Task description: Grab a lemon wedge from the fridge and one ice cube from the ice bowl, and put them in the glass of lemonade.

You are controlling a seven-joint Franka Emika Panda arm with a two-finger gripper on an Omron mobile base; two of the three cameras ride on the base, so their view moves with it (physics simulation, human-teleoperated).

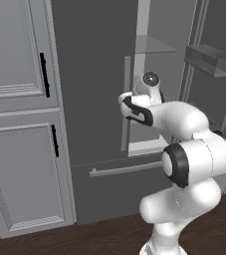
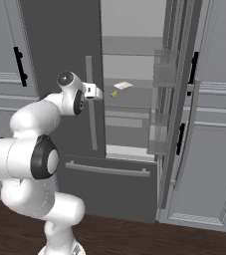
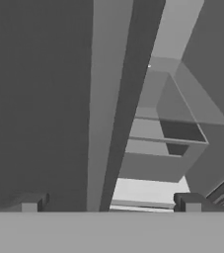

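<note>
Premises: a rendered domestic kitchen. Evidence: a tall dark grey double-door fridge [image 2: 59, 50] with one door open, pale shelves [image 2: 129, 92] inside and a long bar handle [image 2: 91, 102]; light grey panelled cabinets [image 1: 20, 124] with black handles [image 1: 45, 74] on either side; dark wood plank floor [image 2: 134, 239].

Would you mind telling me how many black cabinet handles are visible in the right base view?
3. One black handle is on the cabinet left of the fridge; two more, an upper and a lower, sit right of it. The open door may hide others.
</note>
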